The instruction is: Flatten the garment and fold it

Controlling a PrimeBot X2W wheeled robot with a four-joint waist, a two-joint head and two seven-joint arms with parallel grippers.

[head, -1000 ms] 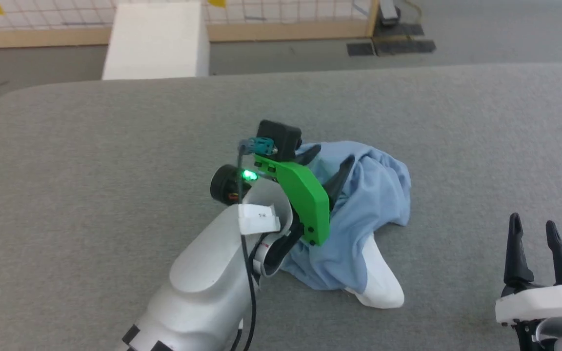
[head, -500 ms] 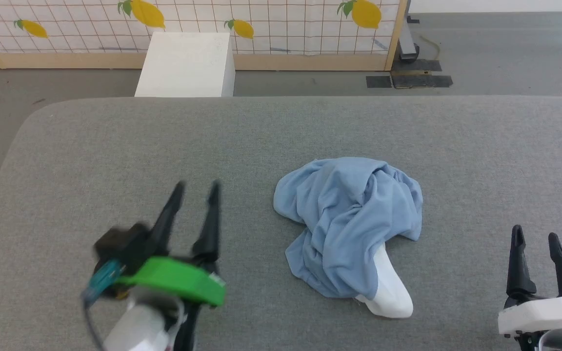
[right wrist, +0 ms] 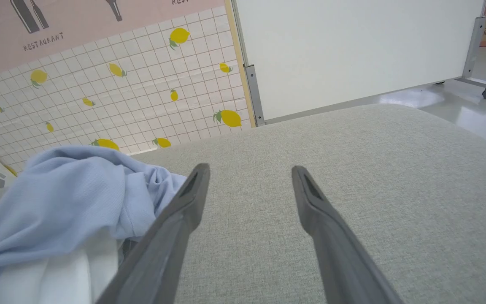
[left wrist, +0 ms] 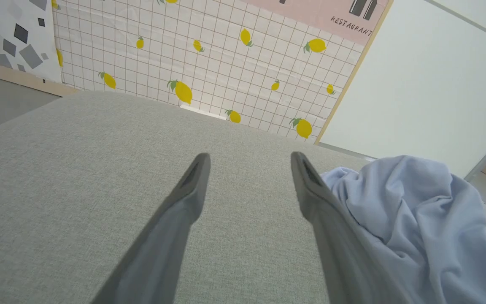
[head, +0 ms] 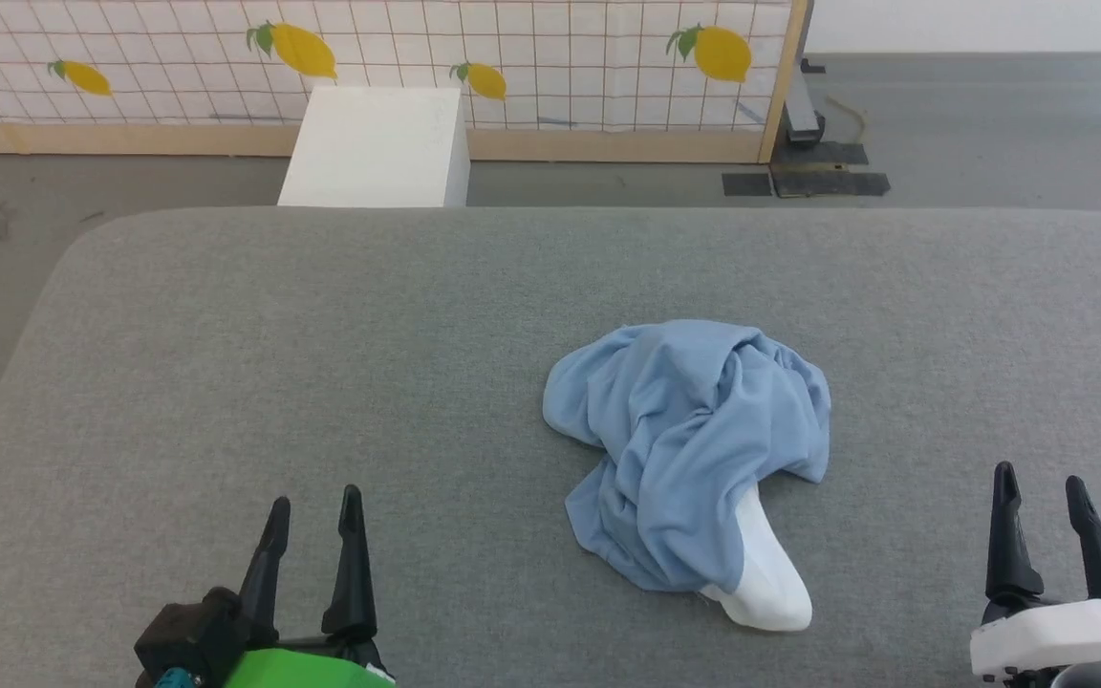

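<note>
Garment (head: 694, 430) sits bunched in a heap a bit right of centre on the grey padded table (head: 321, 334), w/ a white inner bit (head: 766, 588) poking out at the near edge. It's nowhere near flat: folds are piled on each other, you can't pick out a sleeve or hem for sure, and no logo is on show. Left gripper (head: 314, 497) is at the near-left of the table, fingers apart w/ nothing between them, well clear of the cloth. Right gripper (head: 1038, 475) is at the near-right, fingers likewise spread & empty, also off the cloth. Both point out over bare table, one either side of the heap, prob. a ready stance so each arm can come in from its own side w/o crossing. In the left wrist view the heap lies off to the right finger's side; in the right wrist view it's off the left finger, white layer nearest. My read: flattening isn't started, so you're at the v. beginning. Next you'd want two edges far apart on the heap, and the white bit looks the easiest handle. Soft cotton will likely sag & bunch if you lift from one point only.
</note>
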